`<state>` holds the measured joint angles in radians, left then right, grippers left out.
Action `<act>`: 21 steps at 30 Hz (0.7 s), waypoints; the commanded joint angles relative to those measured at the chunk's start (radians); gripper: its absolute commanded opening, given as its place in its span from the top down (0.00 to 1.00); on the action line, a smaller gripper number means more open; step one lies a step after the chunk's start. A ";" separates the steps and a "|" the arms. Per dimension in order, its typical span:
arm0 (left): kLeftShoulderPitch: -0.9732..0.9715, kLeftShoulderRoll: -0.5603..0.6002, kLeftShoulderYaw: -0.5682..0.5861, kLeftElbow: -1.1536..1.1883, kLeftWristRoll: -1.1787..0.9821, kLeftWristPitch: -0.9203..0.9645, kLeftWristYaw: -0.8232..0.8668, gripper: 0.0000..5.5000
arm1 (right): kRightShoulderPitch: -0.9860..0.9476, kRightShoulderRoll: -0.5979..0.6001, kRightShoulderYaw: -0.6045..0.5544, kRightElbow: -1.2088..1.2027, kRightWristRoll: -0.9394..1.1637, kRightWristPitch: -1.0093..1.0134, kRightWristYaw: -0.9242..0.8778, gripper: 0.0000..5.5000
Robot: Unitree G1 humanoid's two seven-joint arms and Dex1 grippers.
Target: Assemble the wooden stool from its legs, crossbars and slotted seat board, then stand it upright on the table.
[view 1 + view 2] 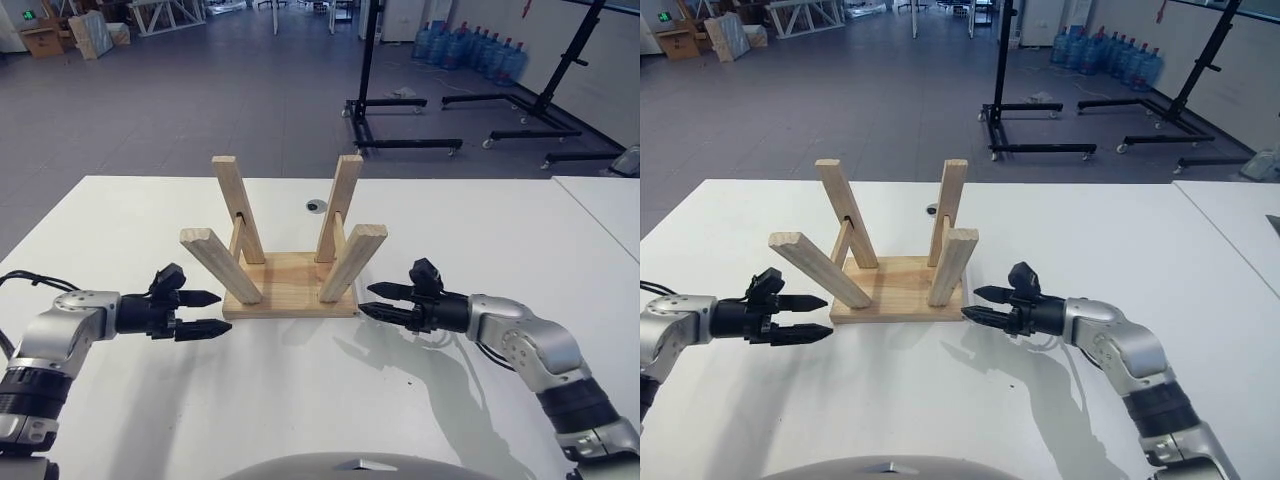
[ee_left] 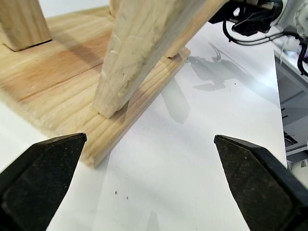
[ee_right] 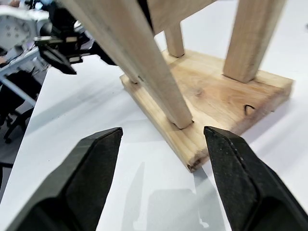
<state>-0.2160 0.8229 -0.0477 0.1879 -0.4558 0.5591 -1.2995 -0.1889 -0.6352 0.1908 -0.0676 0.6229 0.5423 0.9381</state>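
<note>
The stool [image 1: 290, 250] sits upside down near the middle of the table [image 1: 300, 400]. Its seat [image 1: 290, 288] lies flat on the tabletop, long axis running left to right. Four legs [image 1: 238, 205] rise from the seat and point up, splaying outward. The two on the left lean left and the two on the right lean right. The near pair leans more steeply than the far pair.

The left gripper [image 1: 222, 311] hovers low over the table just beside the seat's left end, near its front corner, not touching it. The left forearm lies nearly level and points inward toward the stool. Its fingers [image 2: 43, 163] are spread apart with nothing between them but bare table and the seat's corner ahead.

The right gripper [image 1: 364, 300] mirrors it just beside the seat's right end, also clear of the wood. The right elbow is bent out to the side and the forearm angles in toward the stool. Its fingers [image 3: 91, 168] are likewise parted and hold nothing.

A small dark ring [image 1: 317, 206] sits on the table behind the stool. Black wheeled racks [image 1: 400, 110] stand on the floor beyond.
</note>
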 commanded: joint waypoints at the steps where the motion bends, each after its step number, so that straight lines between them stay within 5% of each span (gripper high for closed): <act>1: -0.090 -0.042 -0.014 0.099 0.068 -0.086 0.043 0.11 | -0.065 0.034 0.022 0.086 -0.087 -0.055 0.036 0.43; 11: -0.193 -0.139 -0.076 0.204 0.094 -0.079 0.000 0.11 | -0.164 0.145 0.026 0.213 -0.173 -0.108 0.084 0.43; 13: -0.214 -0.148 -0.095 0.242 0.119 -0.092 -0.008 0.18 | -0.175 0.168 0.020 0.230 -0.172 -0.111 0.088 0.43; 21: -0.237 -0.150 -0.105 0.333 0.170 -0.137 -0.044 0.41 | -0.174 0.229 0.032 0.275 -0.219 -0.131 0.094 0.70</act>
<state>-0.4445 0.6734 -0.1501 0.5158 -0.3022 0.4252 -1.3332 -0.3525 -0.4161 0.2260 0.1928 0.4191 0.4179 1.0363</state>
